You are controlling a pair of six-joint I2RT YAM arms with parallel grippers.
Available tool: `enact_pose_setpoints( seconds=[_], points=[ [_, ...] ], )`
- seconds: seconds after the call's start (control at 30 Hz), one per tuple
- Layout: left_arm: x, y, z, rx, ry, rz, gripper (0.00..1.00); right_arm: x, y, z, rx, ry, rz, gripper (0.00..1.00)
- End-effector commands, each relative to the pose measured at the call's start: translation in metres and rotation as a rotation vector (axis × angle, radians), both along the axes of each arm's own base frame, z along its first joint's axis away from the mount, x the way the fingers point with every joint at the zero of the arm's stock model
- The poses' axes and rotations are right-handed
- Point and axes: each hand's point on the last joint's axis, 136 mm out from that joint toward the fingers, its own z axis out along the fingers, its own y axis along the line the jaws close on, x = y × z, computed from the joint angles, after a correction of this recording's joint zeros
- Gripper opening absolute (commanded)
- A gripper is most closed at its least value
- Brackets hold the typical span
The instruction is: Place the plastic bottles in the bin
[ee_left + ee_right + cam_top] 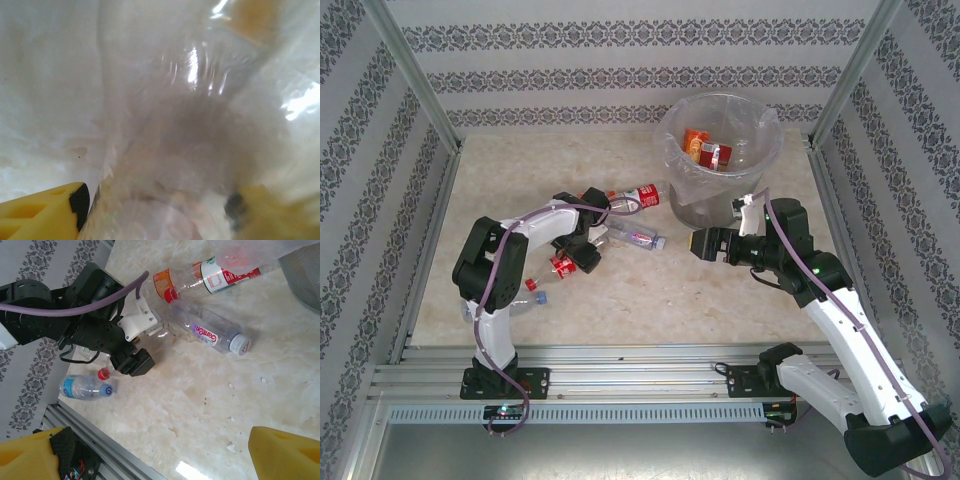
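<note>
A purple-lettered bottle (635, 238) is laid sideways left of the bin (692, 205), cap towards it. A blurred clear bottle (190, 150) is straddled by the left gripper (170, 210), but a firm clamp cannot be made out. The jaws are held apart on the right gripper (157, 455).

bright, even light; left wrist view blurred, glare-streaked

Table (650, 300), overhead view: the bin (700, 208) stands at far right, with bottles (705, 148) inside it. Left of the bin, loose bottles (632, 238) lie on their sides mid-table, the left gripper (585, 252) among them. Nearer bottles (535, 297) lie beside the left arm (495, 270). The right gripper (705, 243) sits just before the bin
</note>
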Motion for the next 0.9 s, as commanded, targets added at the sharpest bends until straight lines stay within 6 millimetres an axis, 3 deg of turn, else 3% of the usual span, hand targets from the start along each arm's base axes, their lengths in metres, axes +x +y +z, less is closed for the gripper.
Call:
enact_pose_setpoints(
  seconds=[0.0, 0.2, 0.43, 0.57, 0.63, 0.87],
  points=[
    [0.009, 0.001, 0.007, -0.008, -0.026, 0.009, 0.71, -0.002, -0.001, -0.002, -0.001, 0.007, -0.009, 0.91],
    [0.025, 0.002, 0.039, -0.058, -0.137, 0.051, 0.6, -0.001, -0.001, 0.0, 0.004, 0.003, -0.015, 0.9],
    [0.035, 0.004, 0.08, -0.131, -0.229, 0.108, 0.56, -0.001, -0.002, 0.004, 0.012, -0.009, -0.024, 0.9],
    [0.036, -0.006, 0.114, -0.228, -0.277, 0.176, 0.53, 0.0, -0.008, 0.011, 0.008, -0.038, -0.065, 0.89],
    [0.036, -0.018, 0.136, -0.325, -0.305, 0.215, 0.52, 0.002, -0.014, 0.015, 0.002, -0.059, -0.097, 0.89],
    [0.053, -0.07, 0.252, -0.739, -0.44, 0.35, 0.51, -0.003, -0.031, 0.04, 0.004, -0.147, -0.163, 0.93]
  ],
)
